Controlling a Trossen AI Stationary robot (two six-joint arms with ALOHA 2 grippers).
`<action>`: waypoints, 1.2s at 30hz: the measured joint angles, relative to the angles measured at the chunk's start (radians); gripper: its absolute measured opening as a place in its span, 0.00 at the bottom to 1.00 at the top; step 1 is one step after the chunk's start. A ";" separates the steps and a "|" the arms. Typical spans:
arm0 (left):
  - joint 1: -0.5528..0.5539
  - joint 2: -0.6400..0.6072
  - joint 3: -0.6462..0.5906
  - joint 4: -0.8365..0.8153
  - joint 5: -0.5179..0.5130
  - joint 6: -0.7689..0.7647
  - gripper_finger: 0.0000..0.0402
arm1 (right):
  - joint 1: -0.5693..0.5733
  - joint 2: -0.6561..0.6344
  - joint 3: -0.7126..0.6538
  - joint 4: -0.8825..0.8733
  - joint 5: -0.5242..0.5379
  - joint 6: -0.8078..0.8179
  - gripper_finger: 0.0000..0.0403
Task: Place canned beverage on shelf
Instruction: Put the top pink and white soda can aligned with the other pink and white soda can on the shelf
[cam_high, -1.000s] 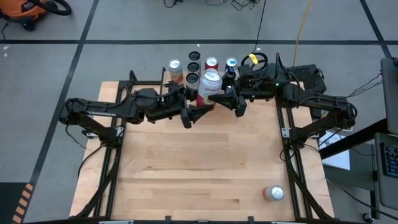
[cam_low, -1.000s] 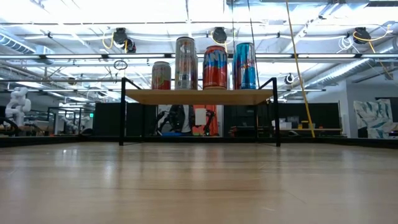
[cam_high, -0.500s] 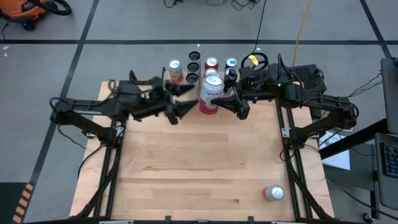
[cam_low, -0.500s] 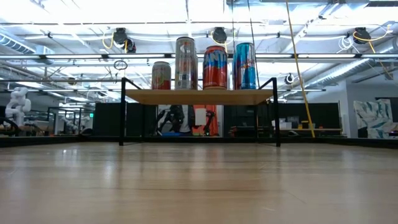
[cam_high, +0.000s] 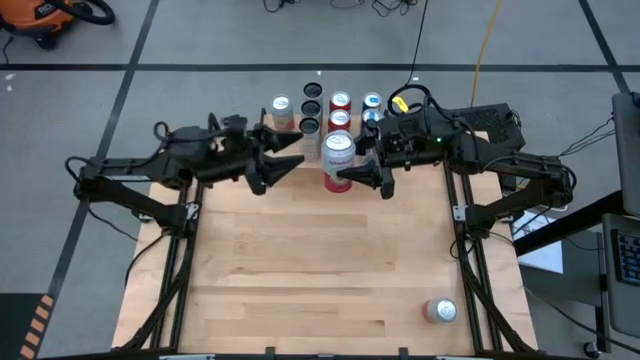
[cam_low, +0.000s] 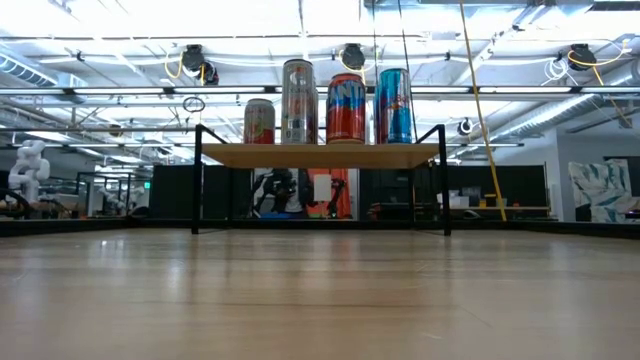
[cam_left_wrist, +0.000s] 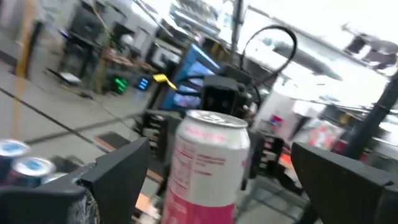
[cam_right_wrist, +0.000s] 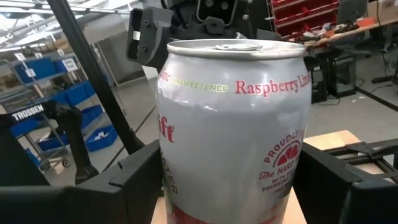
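Two sets of fingers: our right fingers (cam_high: 362, 177) clamp the white-and-pink raspberry aluminium can (cam_high: 337, 160) just before the small wooden black-legged shelf (cam_low: 320, 155); left fingers (cam_high: 270, 170) gape empty. We should lift higher, keep it upright, and clear the four cans already standing there.

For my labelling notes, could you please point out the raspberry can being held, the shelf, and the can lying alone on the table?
raspberry can (cam_right_wrist: 233, 124), right wrist view, its printed side.
shelf (cam_low: 320, 155), low view, front edge of its top board.
lone can (cam_high: 440, 311), high view, its silver end.
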 joint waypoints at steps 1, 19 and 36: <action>0.010 0.007 0.000 0.001 0.032 -0.019 0.97 | 0.000 0.003 0.000 -0.001 -0.001 -0.004 0.68; 0.106 0.043 0.000 -0.112 0.232 0.019 0.97 | 0.002 0.059 0.000 -0.025 0.003 0.030 0.68; 0.106 0.102 -0.001 -0.112 0.253 0.028 0.96 | 0.002 0.096 0.001 -0.001 0.007 0.034 0.68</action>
